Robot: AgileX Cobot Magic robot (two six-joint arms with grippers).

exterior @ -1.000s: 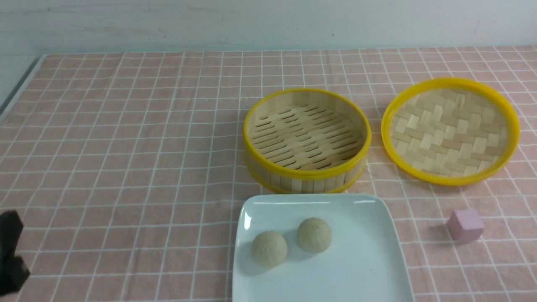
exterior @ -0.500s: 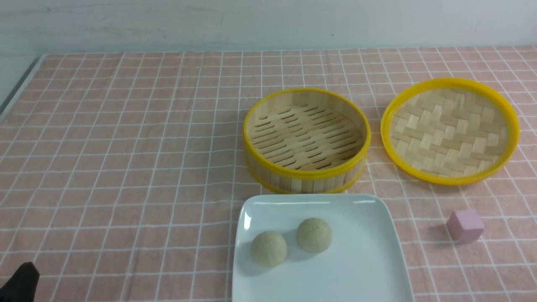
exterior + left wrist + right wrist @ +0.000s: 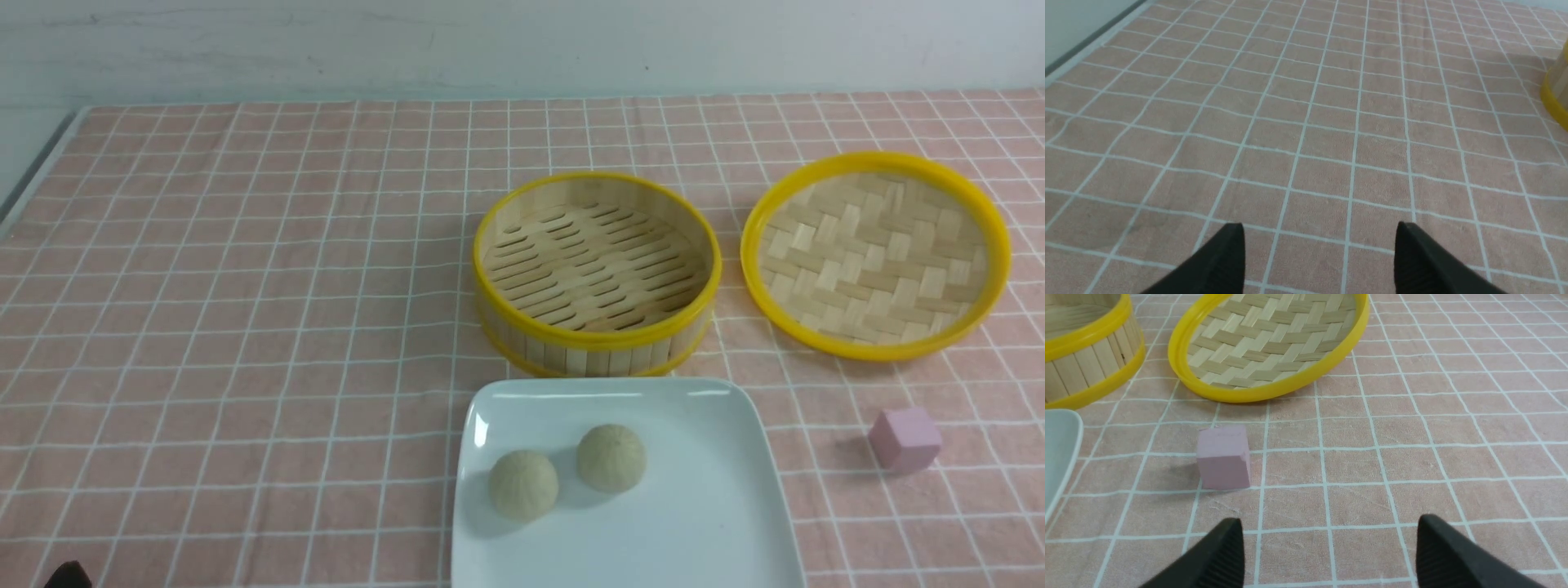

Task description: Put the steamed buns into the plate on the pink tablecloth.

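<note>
Both buns (image 3: 524, 485) sit on the plate (image 3: 702, 523), its near edge cut off; both claws (image 3: 1318, 257) (image 3: 1327, 555) gape wide, empty.

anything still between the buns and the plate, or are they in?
Nothing in the way: both pale beige steamed buns already sit on the glossy white square plate. The bamboo basket behind it is empty, and the small pink cube lies apart, off to the right.

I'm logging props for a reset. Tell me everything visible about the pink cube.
The pink cube is a small, matte, pale lilac-pink block with slightly rounded edges, solid-looking, perhaps painted wood or foam. It sits flat on the checked cloth, turned slightly askew to the grid, right of the plate, nearer than the lid. Nothing else touches it.
</note>
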